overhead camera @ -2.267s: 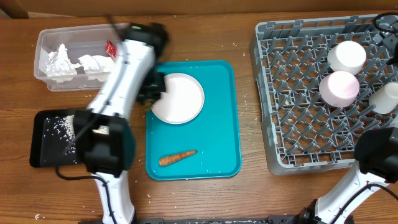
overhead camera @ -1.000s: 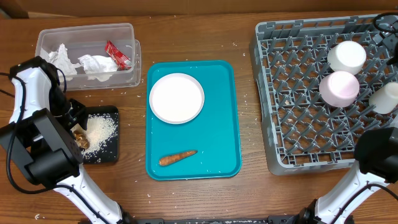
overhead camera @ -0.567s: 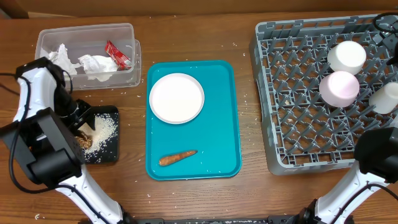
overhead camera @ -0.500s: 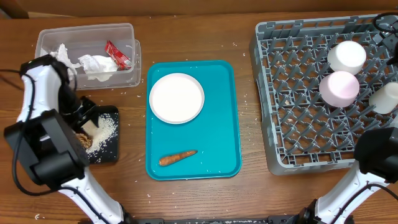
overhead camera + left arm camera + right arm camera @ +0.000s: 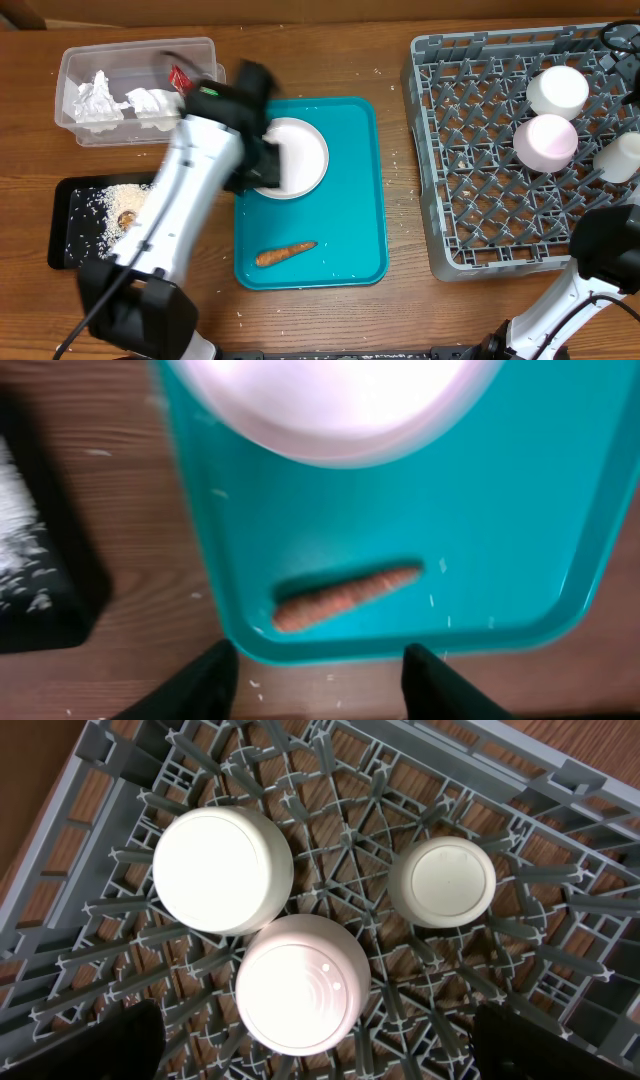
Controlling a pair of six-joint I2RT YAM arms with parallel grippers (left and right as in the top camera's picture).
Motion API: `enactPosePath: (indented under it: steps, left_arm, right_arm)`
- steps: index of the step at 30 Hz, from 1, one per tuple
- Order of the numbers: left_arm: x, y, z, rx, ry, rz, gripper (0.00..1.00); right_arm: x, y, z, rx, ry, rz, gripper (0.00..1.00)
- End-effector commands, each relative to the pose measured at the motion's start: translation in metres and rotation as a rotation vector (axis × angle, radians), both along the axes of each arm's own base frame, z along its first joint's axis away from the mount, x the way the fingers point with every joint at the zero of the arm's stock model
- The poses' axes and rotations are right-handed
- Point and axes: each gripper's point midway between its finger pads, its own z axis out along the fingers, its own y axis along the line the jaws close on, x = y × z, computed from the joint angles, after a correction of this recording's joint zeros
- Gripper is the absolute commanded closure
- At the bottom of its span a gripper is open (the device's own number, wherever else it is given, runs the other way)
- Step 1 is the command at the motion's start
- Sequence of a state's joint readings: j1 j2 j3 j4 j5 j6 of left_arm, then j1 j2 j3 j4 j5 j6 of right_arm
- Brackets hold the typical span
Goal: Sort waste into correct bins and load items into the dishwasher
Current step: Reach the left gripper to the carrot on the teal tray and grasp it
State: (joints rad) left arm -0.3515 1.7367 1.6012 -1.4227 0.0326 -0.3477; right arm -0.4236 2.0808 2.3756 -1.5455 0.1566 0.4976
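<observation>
Above the left edge of the teal tray, the left arm crosses the overhead view, blurred. Left pincer: fingers apart, nothing between them, hovering over the carrot. The carrot lies on the teal tray, apart from the plate and nearer the robot. Right pincer: fingers wide apart, empty, above the rack. On the rack a white bowl, a pale bowl and a cup sit base-up, the bowls close together. Black tray: rice and a brown lump. Tub: napkins and a red wrapper. Loose grains dot the tabletop.
</observation>
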Motion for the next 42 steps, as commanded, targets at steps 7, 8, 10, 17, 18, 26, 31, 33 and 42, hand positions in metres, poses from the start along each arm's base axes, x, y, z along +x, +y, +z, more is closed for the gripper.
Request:
enactPosePath:
  steps: [7, 8, 10, 17, 18, 26, 31, 33, 42]
  left_arm:
    - [-0.064, -0.052, -0.064, 0.073, 0.112, -0.288, 0.36]
    - [-0.066, -0.053, -0.070, 0.074, 0.114, -0.292, 0.36]
    - [-0.069, -0.049, -0.081, 0.082, 0.118, -0.291, 0.36]
    - [-0.062, -0.017, -0.114, 0.221, 0.055, -0.223, 0.29]
    - [-0.065, -0.018, -0.117, 0.211, 0.062, -0.223, 0.28]
    - [-0.077, -0.033, -0.134, 0.099, 0.098, -0.301, 0.32]
    - [-0.075, -0.026, -0.146, 0.131, 0.068, -0.302, 0.35]
    - [-0.079, -0.023, -0.150, 0.136, 0.077, -0.303, 0.32]
    - [-0.085, -0.019, -0.158, 0.139, 0.085, -0.302, 0.39]
  right_arm:
    - [0.001, 0.000, 0.007, -0.007, -0.024, -0.006, 0.00]
    - [0.001, 0.000, 0.007, -0.007, -0.024, -0.006, 0.00]
    - [0.001, 0.000, 0.007, -0.007, -0.024, -0.005, 0.00]
    - [0.001, 0.000, 0.007, -0.007, -0.024, -0.006, 0.00]
    - [0.001, 0.000, 0.007, -0.007, -0.023, -0.005, 0.00]
    - [0.001, 0.000, 0.007, -0.007, -0.024, -0.006, 0.00]
    - [0.001, 0.000, 0.007, -0.007, -0.024, -0.006, 0.00]
    - [0.001, 0.000, 0.007, -0.007, -0.024, -0.006, 0.00]
    - [0.001, 0.000, 0.007, -0.007, -0.024, -0.006, 0.00]
